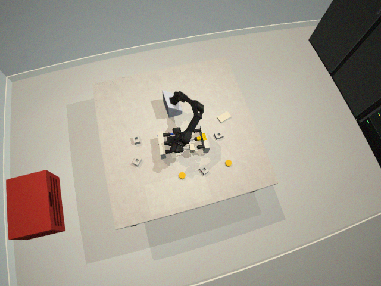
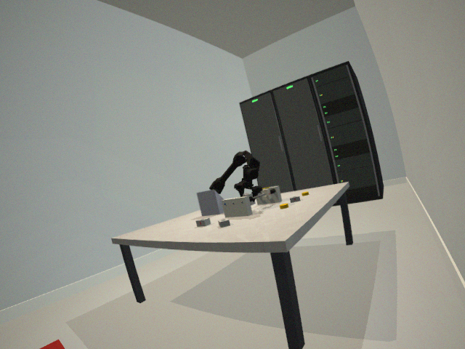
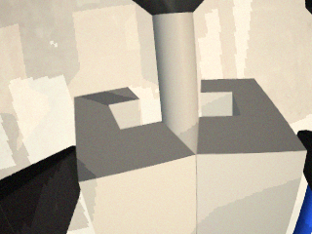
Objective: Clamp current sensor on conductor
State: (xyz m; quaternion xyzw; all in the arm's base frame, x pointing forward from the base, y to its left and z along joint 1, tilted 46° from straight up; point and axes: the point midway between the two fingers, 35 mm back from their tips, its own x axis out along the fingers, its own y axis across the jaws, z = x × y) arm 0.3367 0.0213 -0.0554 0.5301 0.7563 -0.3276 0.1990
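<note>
In the wrist view the pale grey split-core sensor sits open at a pale conductor rod, its two halves meeting in a seam down the middle. My gripper is open, with dark fingers standing off each side of the sensor, clear of it. In the overhead view it hangs over the left part of the conductor fixture, which carries a yellow marker at its right end. The arrow on the sensor is not visible.
On the table stand a grey box, several small grey blocks, two yellow discs and a beige card. A red cabinet stands on the floor.
</note>
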